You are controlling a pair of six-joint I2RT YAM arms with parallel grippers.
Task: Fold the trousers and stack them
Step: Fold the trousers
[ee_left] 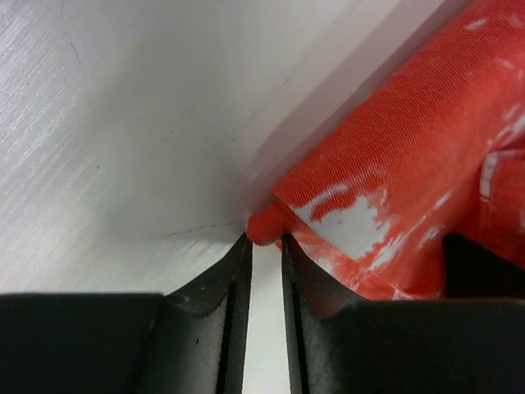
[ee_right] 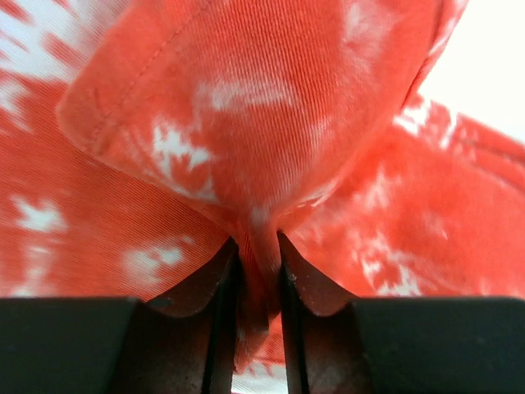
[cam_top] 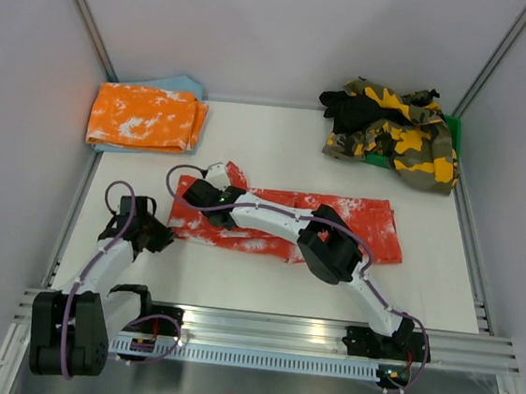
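The red trousers [cam_top: 373, 223] with white splotches lie stretched across the middle of the table. My left gripper [cam_top: 167, 234] sits at their near-left corner. In the left wrist view its jaws [ee_left: 264, 238] stand narrow, pinching a small corner of the red cloth [ee_left: 410, 148] at the very tips, with white table showing through the gap below. My right arm reaches across to the far-left end, where its gripper [cam_top: 214, 195] rests on the cloth. In the right wrist view that gripper [ee_right: 257, 238] is slightly open around a raised fold of the trousers [ee_right: 271, 107].
A folded orange-and-white pair [cam_top: 144, 117] lies on a light-blue cloth at the back left. A heap of camouflage and black trousers [cam_top: 392, 131] sits at the back right over a green item [cam_top: 453, 132]. Walls close three sides; a metal rail [cam_top: 268, 325] runs along the front.
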